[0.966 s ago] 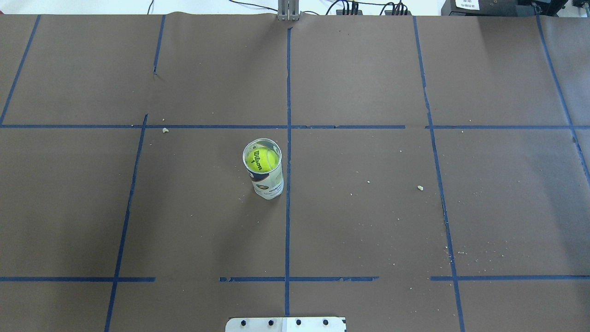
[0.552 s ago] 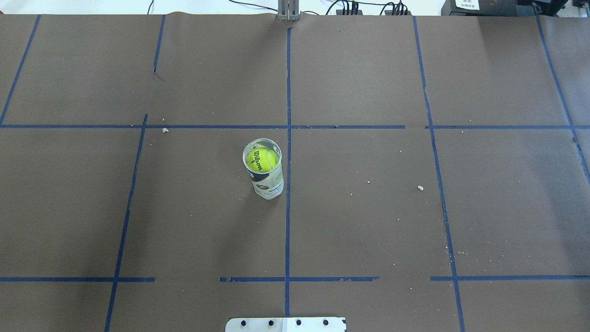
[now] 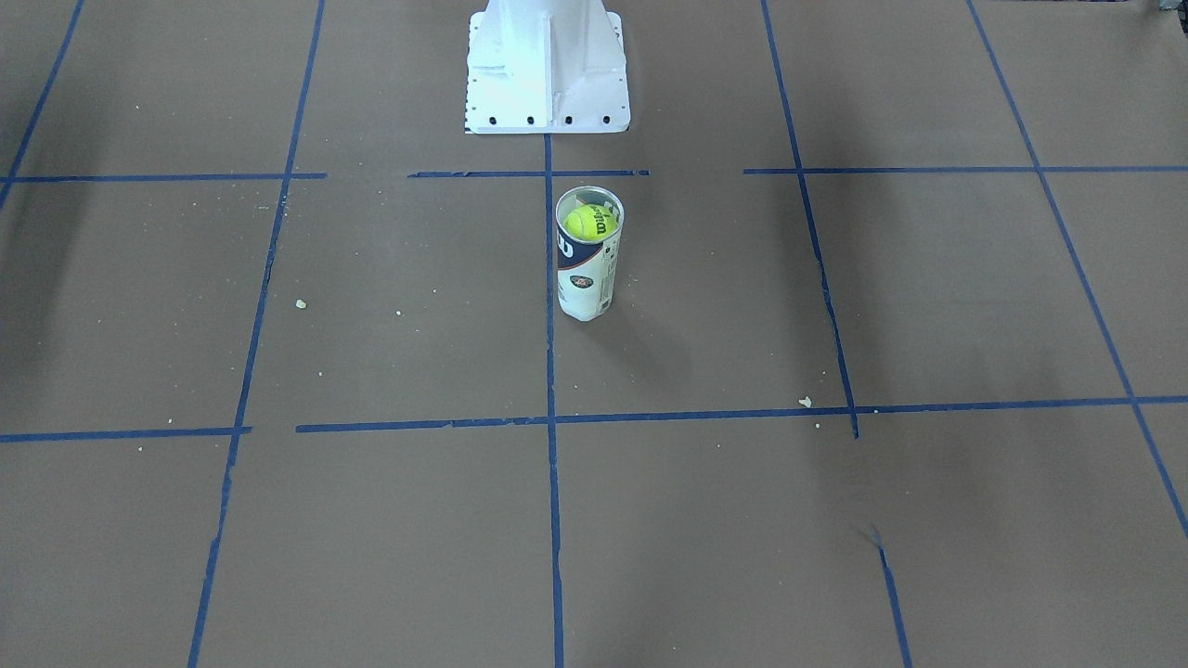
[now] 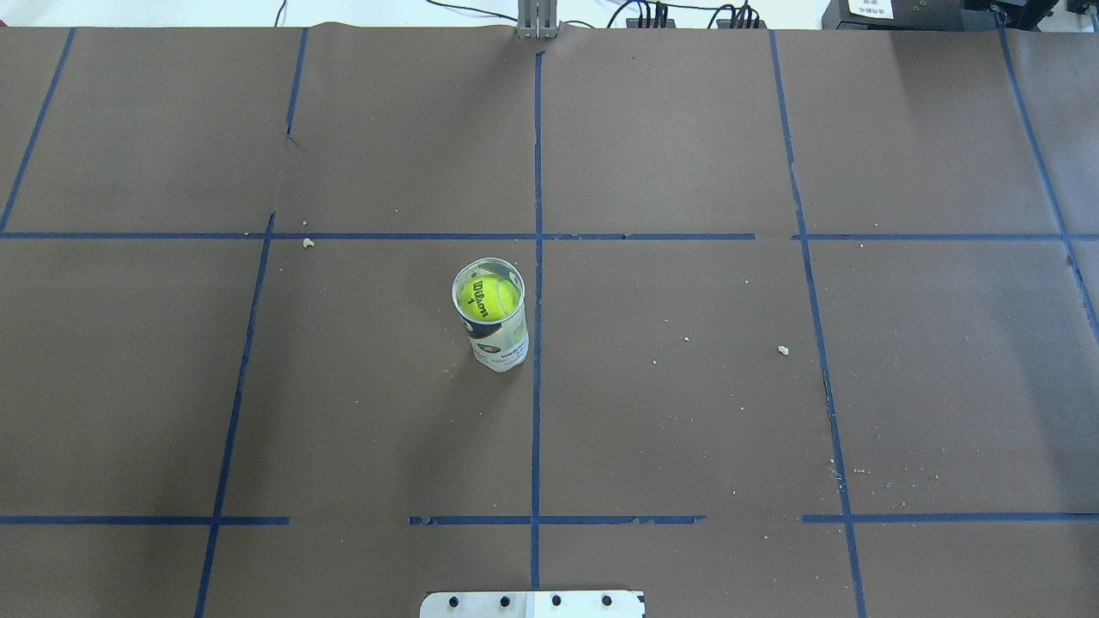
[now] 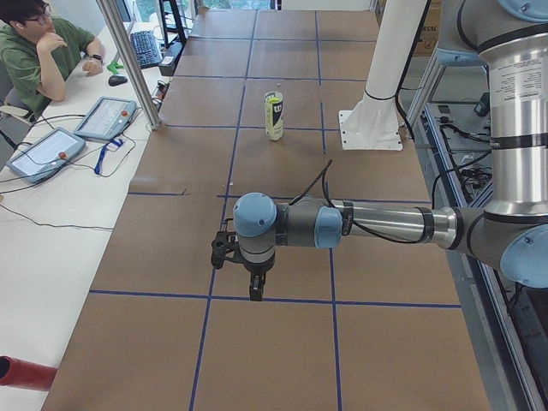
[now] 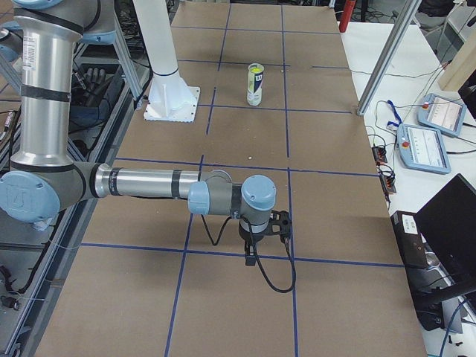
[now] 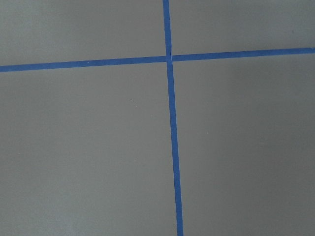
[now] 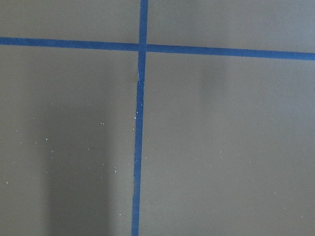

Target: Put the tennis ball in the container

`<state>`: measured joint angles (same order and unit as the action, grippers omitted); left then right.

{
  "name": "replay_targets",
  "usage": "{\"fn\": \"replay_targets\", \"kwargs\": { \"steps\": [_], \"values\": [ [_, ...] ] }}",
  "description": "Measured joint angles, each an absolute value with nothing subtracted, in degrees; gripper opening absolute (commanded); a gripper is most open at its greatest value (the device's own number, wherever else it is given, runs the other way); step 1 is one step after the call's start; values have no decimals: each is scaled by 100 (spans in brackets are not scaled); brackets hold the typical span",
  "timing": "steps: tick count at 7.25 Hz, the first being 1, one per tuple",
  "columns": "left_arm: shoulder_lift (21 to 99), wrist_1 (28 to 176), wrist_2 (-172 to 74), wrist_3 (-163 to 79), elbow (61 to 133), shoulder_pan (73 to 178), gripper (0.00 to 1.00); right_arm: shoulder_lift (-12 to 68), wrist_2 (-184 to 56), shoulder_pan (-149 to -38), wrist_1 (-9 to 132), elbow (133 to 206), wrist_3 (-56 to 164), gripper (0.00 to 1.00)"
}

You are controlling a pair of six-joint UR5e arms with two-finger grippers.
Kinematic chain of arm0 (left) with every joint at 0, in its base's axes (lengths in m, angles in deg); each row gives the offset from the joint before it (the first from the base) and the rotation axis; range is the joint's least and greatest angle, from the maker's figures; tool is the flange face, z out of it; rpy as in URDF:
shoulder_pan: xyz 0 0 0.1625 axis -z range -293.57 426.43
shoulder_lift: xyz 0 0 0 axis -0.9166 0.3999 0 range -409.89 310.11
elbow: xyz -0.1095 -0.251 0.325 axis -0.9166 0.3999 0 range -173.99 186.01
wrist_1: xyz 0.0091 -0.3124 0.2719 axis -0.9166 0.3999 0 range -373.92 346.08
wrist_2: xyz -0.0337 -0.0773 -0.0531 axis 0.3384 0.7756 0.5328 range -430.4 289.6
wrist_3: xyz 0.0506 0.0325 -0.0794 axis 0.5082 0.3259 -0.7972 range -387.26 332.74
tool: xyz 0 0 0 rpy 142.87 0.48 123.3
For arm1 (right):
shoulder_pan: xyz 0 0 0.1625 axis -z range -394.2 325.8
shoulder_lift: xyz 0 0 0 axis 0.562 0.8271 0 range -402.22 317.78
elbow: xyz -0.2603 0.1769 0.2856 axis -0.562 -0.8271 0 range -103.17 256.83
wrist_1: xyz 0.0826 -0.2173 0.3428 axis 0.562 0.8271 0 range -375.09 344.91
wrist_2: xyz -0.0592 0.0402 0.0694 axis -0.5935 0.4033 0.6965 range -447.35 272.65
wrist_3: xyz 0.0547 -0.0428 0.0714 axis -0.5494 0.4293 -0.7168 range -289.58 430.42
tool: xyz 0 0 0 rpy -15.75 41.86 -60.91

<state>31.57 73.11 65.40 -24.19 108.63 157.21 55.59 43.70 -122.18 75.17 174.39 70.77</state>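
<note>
- tennis ball (image 4: 488,296) is inside the container (image 4: 500,345); it sits in the upper part, just under the silvery rim, black lettering facing up
- container stands upright on the table (image 4: 687,412), just on the robot's-left side of the centre blue tape line (image 4: 537,172); the base is near that line, and I can't tell whether it touches
- front view agrees: ball (image 3: 590,223) shows through the open mouth of the tube (image 3: 585,283); white pedestal (image 3: 546,65) is behind it, apart, with a cross tape line between them
- nothing is touching the container; both arms are well away from it, one at each end of the table
- left gripper (image 5: 253,294) shows only in the left side view, pointing down over the paper near a tape line; how wide the fingers are, I can't tell
- right gripper (image 6: 250,259) shows only in the right side view, pointing down, with a black cable looping beside it; finger gap also can't be told
- neither gripper visibly carries anything
- both wrist cameras show only brown paper and a blue tape crossing (image 7: 170,58); the right one also shows small pale specks
- pale crumbs are scattered over the paper, with a larger one (image 4: 782,349) on the robot's-right half
- a seated operator (image 5: 38,56) is at the side desk, with two tablets (image 5: 104,117) beside the table edge
</note>
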Motion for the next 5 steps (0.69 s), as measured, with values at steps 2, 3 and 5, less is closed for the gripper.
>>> {"fn": "replay_targets", "kwargs": {
  "steps": [2, 3, 5],
  "values": [
    [3171, 7283, 6497, -2441, 10904, 15721, 100, 5560, 4370, -12218, 7517, 17439, 7077, 100],
    [3174, 7275, 6493, -2442, 10912, 15717, 100, 5560, 4371, -12218, 7518, 17439, 7077, 100],
    [3173, 7261, 6494, -2442, 10976, 15714, 100, 5560, 4372, -12218, 7517, 17439, 7077, 100]
  ]
}}
